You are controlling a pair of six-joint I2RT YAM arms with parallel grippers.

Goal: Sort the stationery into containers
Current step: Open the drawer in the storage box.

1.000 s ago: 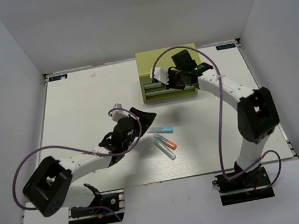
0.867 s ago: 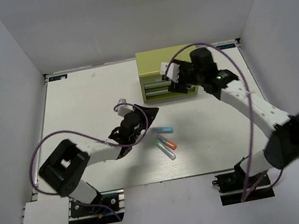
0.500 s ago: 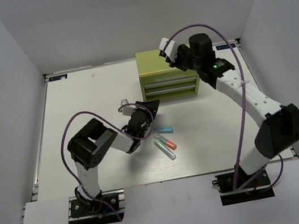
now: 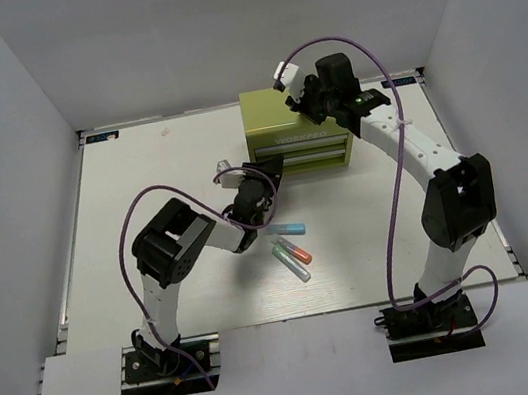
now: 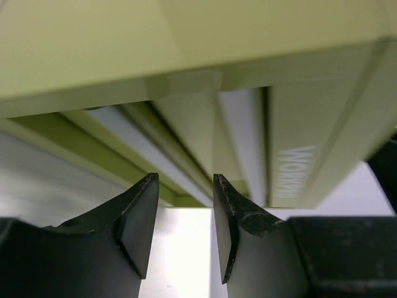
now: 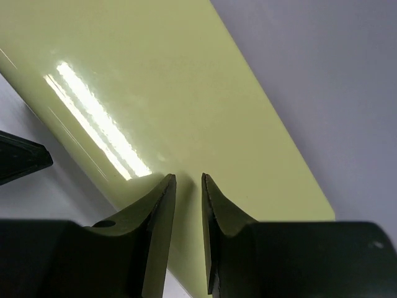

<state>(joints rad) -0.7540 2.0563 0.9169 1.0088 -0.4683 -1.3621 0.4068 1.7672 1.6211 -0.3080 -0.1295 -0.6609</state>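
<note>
Your yellow-green chest (image 4: pixel 266 116) sits at the back of the table (image 4: pixel 159 174). Its long side runs left to right and its drawers face the arms. In front lie three highlighters. The blue one (image 4: pixel 287 227) lies left to right. The orange one (image 4: pixel 296 251) and green one (image 4: pixel 298 269) slant. Your left gripper (image 5: pixel 185 183) has moved up to the drawers, jaws a little apart, holding nothing. Your right gripper (image 6: pixel 188 179) went from the drawers up over the top, jaws just apart, empty.

— What sort of place is this?
— A robot lab bench, I'd say. My left arm (image 4: pixel 173 248) and right arm (image 4: pixel 408 146) are bolted to metal rails (image 4: pixel 165 364) at the near edge of a white table (image 4: pixel 139 178).
— What else shows it?
— Plain white panels (image 4: pixel 13 148) box the table in on three sides, purple cables (image 4: pixel 321 42) loop off my arms, and a green chest (image 4: pixel 267 106) and a few markers (image 4: pixel 293 251) sit on top.
</note>
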